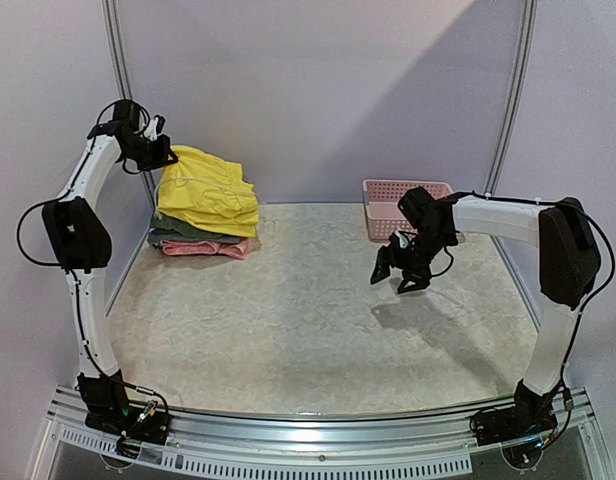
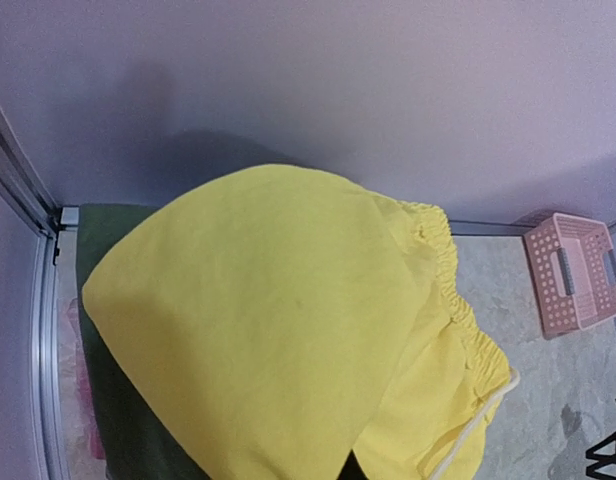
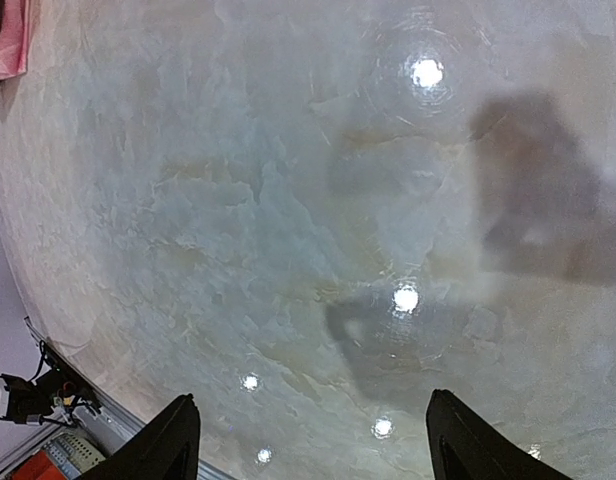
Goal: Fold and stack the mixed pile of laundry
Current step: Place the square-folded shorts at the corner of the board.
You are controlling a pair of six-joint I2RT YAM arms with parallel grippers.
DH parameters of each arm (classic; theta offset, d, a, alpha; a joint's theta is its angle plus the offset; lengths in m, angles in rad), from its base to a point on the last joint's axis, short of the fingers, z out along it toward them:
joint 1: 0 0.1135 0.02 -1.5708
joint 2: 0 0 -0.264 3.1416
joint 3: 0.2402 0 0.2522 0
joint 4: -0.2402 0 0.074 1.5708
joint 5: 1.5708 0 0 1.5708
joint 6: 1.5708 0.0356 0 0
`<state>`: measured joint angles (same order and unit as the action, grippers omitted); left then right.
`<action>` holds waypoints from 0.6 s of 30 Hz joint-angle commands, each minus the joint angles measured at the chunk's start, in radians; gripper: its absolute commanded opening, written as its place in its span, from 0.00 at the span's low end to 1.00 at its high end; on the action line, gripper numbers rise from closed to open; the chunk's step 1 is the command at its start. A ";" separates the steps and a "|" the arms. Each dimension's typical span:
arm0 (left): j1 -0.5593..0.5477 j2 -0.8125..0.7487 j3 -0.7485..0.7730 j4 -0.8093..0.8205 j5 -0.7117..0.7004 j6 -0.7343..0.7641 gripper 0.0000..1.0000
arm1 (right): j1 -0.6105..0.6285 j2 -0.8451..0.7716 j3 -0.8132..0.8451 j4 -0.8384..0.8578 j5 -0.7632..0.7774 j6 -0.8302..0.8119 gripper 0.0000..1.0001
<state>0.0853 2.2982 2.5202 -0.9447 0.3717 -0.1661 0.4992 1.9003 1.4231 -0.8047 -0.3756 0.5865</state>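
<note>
Top view: the laundry is sitting as one stack in the back-left corner of the table (image 1: 288, 320). The yellow shorts (image 1: 208, 190) are on top, then an olive-green garment (image 1: 183, 230), then a grey one, then a pink garment (image 1: 208, 248). That's at least four pieces. There's also one pink lattice basket (image 1: 388, 205) back right, and nothing loose that I can spot, so this looks nearly done. The left gripper (image 1: 158, 152) is right at the shorts' raised back edge. The right gripper (image 1: 400, 275) hovers mid-table.

Left wrist view: it's mostly shorts (image 2: 268, 320), bulging up toward the camera, with the olive piece (image 2: 118, 400) underneath. The jaws are barely visible. They're together, probably pinching the shorts' edge, so that top layer likely still needs laying flat.

Right wrist view: the right gripper (image 3: 310, 400) has its jaws wide apart and empty over bare table (image 3: 238, 200).
</note>
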 commanded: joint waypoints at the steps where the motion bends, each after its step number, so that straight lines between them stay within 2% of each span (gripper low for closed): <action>1: 0.039 0.066 0.017 0.012 -0.012 0.051 0.00 | 0.019 0.048 0.051 -0.032 0.014 0.007 0.79; 6: 0.077 0.125 0.025 0.058 -0.054 0.047 0.01 | 0.033 0.095 0.107 -0.058 0.015 0.010 0.79; 7: 0.078 0.143 0.027 0.069 -0.095 0.040 0.08 | 0.036 0.105 0.119 -0.063 0.014 0.010 0.79; 9: 0.079 0.170 0.054 0.054 -0.164 0.020 0.40 | 0.043 0.125 0.145 -0.071 0.012 0.011 0.79; 12: 0.077 0.155 0.053 0.031 -0.155 0.003 0.76 | 0.050 0.150 0.176 -0.072 0.006 0.014 0.79; 14: 0.070 0.109 -0.004 0.049 -0.134 0.000 0.87 | 0.051 0.160 0.189 -0.065 0.001 0.020 0.79; 18: 0.057 0.014 -0.107 0.034 -0.118 -0.013 0.94 | 0.053 0.177 0.207 -0.041 -0.011 0.027 0.80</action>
<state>0.1558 2.4195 2.4886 -0.9058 0.2535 -0.1654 0.5453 2.0438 1.5978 -0.8562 -0.3763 0.6010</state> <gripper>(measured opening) 0.923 0.794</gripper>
